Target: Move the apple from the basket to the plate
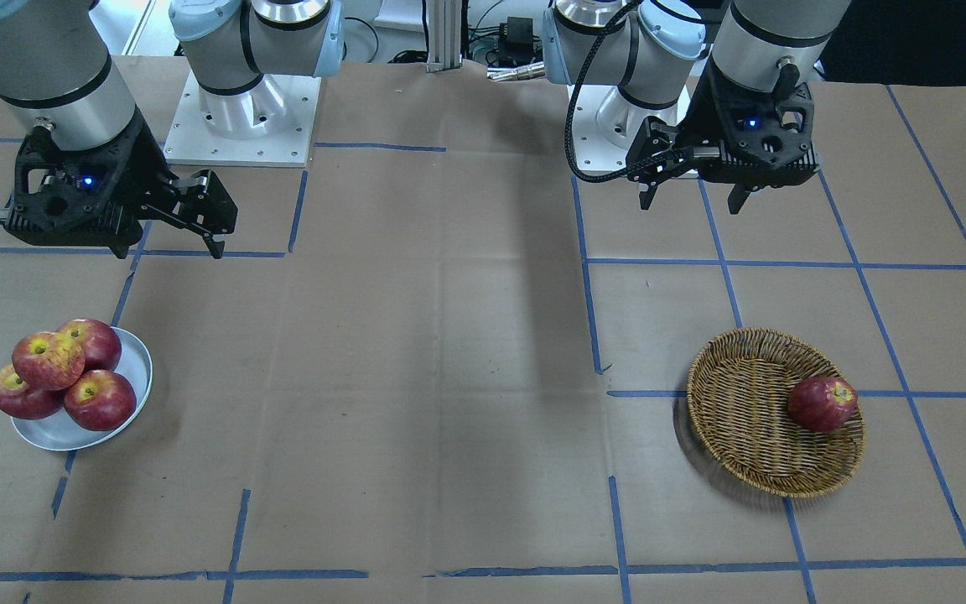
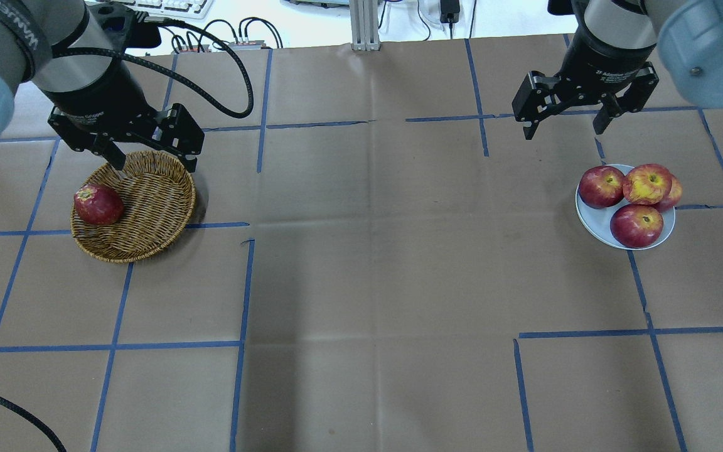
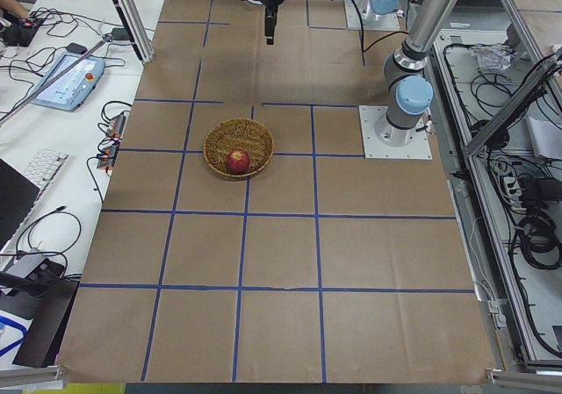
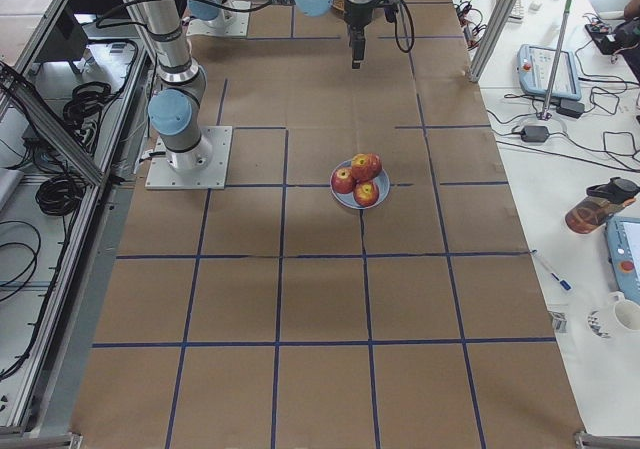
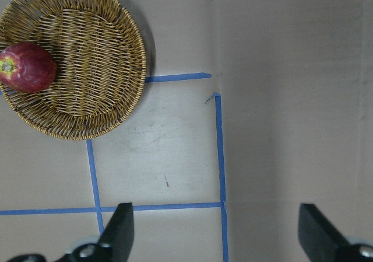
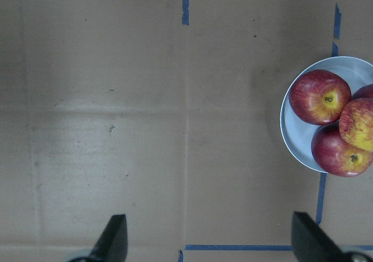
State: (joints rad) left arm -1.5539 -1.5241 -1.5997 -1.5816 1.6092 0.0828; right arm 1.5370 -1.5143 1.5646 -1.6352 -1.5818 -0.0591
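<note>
The paler pinkish-red apple (image 1: 49, 359) with a yellow stem patch lies on top of three darker apples on the grey-blue plate (image 1: 135, 361). It also shows in the overhead view (image 2: 647, 184) and at the right wrist view's edge (image 6: 358, 123). The wicker basket (image 2: 154, 207) holds one deep-red apple (image 2: 98, 204), also seen in the left wrist view (image 5: 26, 67). My left gripper (image 2: 153, 164) is open and empty raised near the basket. My right gripper (image 2: 563, 130) is open and empty, raised beyond the plate (image 2: 590, 216).
The table is covered in brown paper with a blue tape grid. Both arm bases stand at the robot's edge of the table. Cables, a tablet and a cup lie on side benches off the table.
</note>
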